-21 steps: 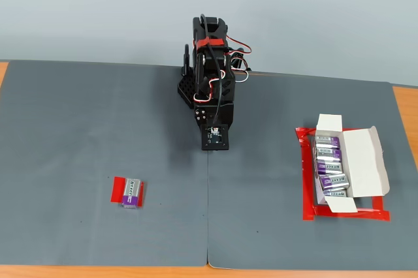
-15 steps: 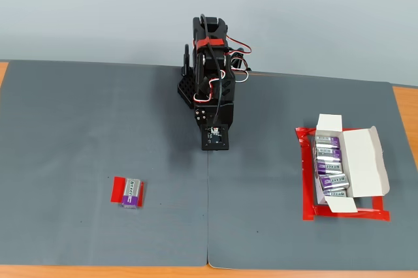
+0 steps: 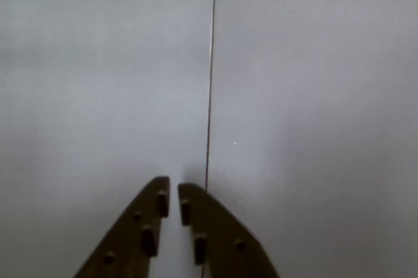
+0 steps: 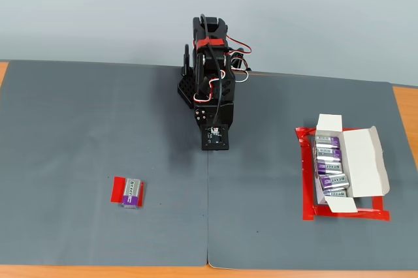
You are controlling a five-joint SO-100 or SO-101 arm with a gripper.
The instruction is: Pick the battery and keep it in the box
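Note:
One battery (image 4: 132,193), silver with purple ends, lies on a flat red tape marker (image 4: 116,188) at the front left of the grey mat in the fixed view. The white box (image 4: 367,168) stands open at the right with several like batteries (image 4: 330,164) in a row inside. The arm (image 4: 212,89) is folded up at the back centre, far from both. In the wrist view my gripper (image 3: 173,190) has its fingers nearly together with nothing between them, over bare mat. Neither battery nor box shows in the wrist view.
A red tape rectangle outline (image 4: 307,180) surrounds the box. A seam (image 3: 210,62) between two grey mats runs down the middle, also in the fixed view (image 4: 208,226). The wooden table (image 4: 408,115) shows at the mat's edges.

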